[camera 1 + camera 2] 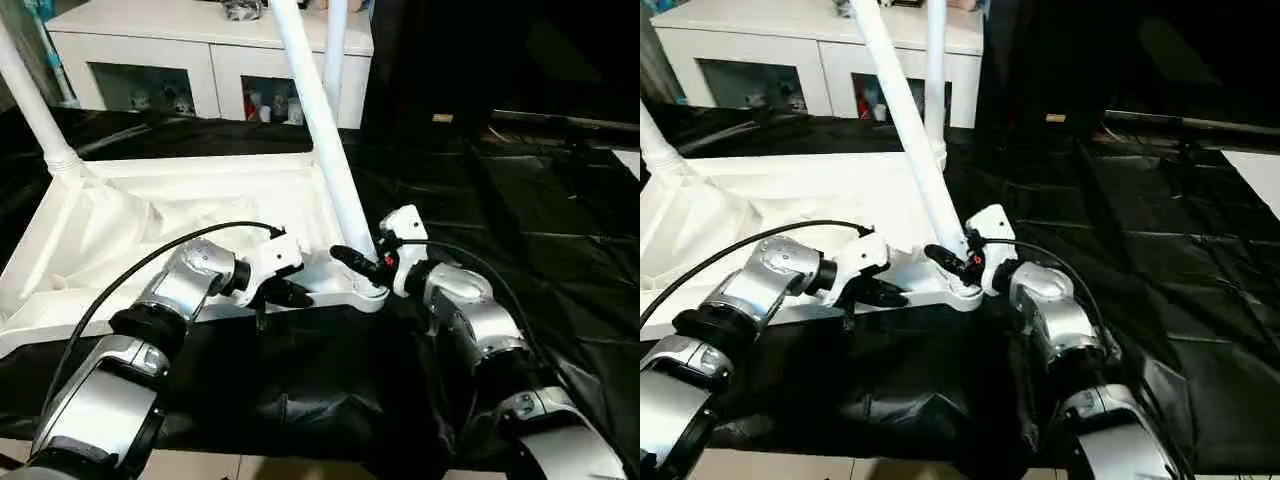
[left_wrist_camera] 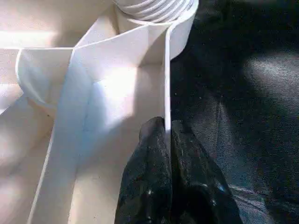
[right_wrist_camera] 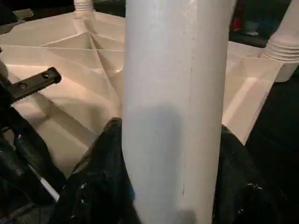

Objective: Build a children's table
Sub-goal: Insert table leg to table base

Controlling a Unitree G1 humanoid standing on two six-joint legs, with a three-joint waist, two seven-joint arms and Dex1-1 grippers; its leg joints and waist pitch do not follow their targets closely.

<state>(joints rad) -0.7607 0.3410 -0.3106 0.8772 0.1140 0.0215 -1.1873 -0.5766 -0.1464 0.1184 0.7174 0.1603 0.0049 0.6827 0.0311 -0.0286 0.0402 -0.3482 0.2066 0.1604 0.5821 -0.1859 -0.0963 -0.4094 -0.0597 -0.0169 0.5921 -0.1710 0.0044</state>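
The tabletop (image 1: pixel 150 215) lies underside-up on the black cloth (image 1: pixel 560 230). At its near corner socket (image 1: pixel 365 293) the right gripper (image 1: pixel 362 265) clasps a leg (image 1: pixel 325 140) leaning up and away. The left gripper (image 1: pixel 285 293) pinches the tabletop's near rim (image 2: pixel 167 88), plain in its wrist view; whether the leg is seated looks uncertain.

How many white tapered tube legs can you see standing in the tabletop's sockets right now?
3: one white plastic tube leg at the near right corner in the right gripper, one behind it, one far left. The fourth corner is out of frame.

Left claw (image 1: pixel 290 293) pinched, right claw (image 1: pixel 362 265) half-spread.
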